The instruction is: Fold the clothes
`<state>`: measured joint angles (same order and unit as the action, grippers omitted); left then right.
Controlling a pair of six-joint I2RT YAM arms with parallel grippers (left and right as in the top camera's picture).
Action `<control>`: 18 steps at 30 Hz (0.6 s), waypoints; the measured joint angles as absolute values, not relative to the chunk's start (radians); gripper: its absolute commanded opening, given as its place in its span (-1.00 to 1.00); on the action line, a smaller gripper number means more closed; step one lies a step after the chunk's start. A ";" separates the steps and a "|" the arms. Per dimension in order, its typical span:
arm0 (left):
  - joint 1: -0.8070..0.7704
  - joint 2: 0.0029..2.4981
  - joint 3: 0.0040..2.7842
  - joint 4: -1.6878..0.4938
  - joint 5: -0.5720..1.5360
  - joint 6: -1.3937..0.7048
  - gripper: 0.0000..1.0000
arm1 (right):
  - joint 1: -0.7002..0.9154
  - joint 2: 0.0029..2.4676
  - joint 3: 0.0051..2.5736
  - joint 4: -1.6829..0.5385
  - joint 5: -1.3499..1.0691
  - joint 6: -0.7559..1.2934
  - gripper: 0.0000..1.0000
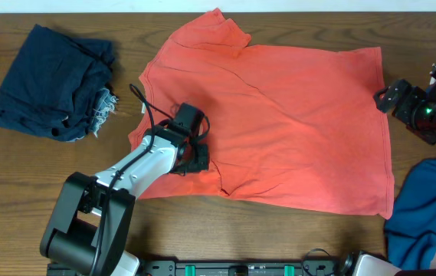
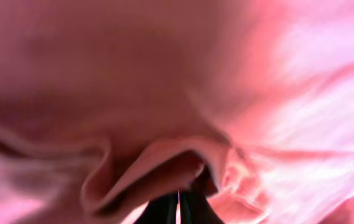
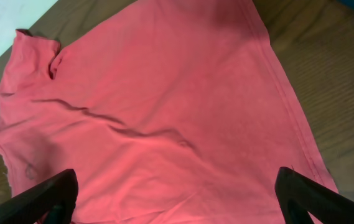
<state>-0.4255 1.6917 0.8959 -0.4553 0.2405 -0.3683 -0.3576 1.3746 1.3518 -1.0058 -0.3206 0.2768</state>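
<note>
The red T-shirt (image 1: 279, 123) lies spread across the middle of the table (image 1: 18, 199), neck towards the left edge and hem towards the right. The left gripper (image 1: 193, 147) is down on it near the collar end, and the wrist view shows its jaws pinched tight on a raised ridge of the cloth (image 2: 164, 168). The right gripper (image 1: 390, 98) hangs just beside the hem on the far side, jaws spread wide and holding nothing. This is light, limp cotton, I'd say. It will sag and drag wherever it isn't held, so one pinch in the middle only bunches it. Corners and seams look like the better holds: the shoulder by the collar, the hem corners at the right. A dark blue pile (image 1: 49, 80) sits at the far left corner, and another blue cloth (image 1: 421, 207) lies by the right edge.
</note>
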 measured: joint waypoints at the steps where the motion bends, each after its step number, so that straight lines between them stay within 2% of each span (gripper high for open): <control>1: -0.426 1.692 0.896 -0.426 0.245 -0.368 -0.88 | -0.358 1.375 1.352 -1.006 -0.321 0.277 0.99; 6: -0.426 1.692 0.899 -0.334 0.311 -0.354 -0.88 | -0.358 1.375 1.352 -1.005 -0.321 0.277 0.98; 13: -0.425 1.671 0.974 -0.459 0.361 -0.309 -0.70 | -0.358 1.375 1.352 -1.006 -0.321 0.277 0.99; 14: -0.422 1.654 0.994 -0.516 0.359 -0.304 -0.66 | -0.358 1.375 1.352 -1.006 -0.321 0.277 0.99; 17: -0.404 1.588 1.037 -0.686 0.324 -0.280 -0.31 | -0.358 1.375 1.352 -1.010 -0.320 0.277 0.99; 18: -0.391 1.557 1.049 -0.743 0.296 -0.278 -0.28 | -0.358 1.375 1.352 -1.015 -0.321 0.277 0.99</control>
